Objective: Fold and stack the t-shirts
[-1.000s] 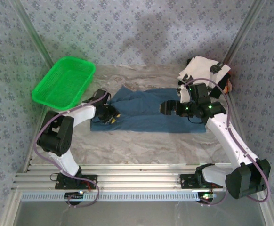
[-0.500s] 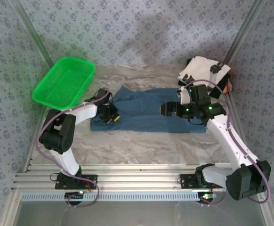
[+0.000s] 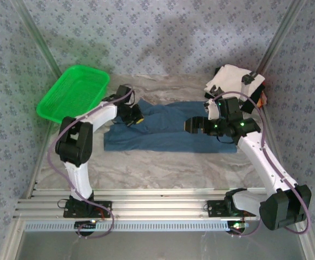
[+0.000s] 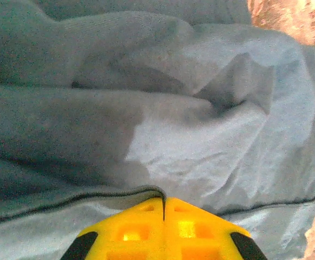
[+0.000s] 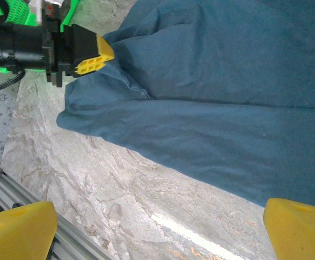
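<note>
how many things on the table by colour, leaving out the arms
blue: 1, shirt
green: 1, basket
white with black: 1, folded shirt topping a pile
total: 3 countable; the rest of the pile is hidden beneath

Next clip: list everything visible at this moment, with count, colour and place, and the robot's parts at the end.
dusty-blue cloth t-shirt: one, plain dusty blue, spread across mid-table, bunched at its left end.
stack of folded cloth shirts: one stack, top shirt white with black patches, far right corner; the number of shirts cannot be told.
green plastic mesh basket: one, bright green, far left edge.
marbled table cover: one, grey-beige, under the shirts.
aluminium rail frame: one, silver, near edge, under the arm bases.
left arm: one, white and black.
right arm: one, white and black.
left end effector: one, yellow fingers, shut on the t-shirt's left end.
right end effector: one, yellow fingers, open, above the t-shirt's right part.
</note>
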Motion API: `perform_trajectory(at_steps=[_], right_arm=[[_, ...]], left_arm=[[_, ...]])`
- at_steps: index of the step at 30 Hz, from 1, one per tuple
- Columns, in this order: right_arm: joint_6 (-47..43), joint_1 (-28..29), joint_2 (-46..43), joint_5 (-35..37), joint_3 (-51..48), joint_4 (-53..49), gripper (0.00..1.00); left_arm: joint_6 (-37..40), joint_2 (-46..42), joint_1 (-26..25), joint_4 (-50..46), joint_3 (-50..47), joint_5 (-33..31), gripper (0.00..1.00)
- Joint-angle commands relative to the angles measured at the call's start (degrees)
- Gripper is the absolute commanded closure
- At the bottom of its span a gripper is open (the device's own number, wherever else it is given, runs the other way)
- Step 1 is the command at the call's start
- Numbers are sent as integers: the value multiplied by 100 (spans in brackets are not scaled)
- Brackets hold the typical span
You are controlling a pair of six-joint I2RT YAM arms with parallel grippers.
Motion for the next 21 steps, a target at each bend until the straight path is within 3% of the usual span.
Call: perform_trajectory(at_steps=[1,9,21], right_arm=[[-108,-47,-29,-107,3,-15,0],[-113,-80,-69,-169,-84,-67,0],[-130,-156,-72,-236,-163,-42,0]], left_arm=[[671,411,-82,-726,511,172,100],[1262,994,-249,-1037,1345,86,100],[1287,1452,-322,-1020,1819,6,100]])
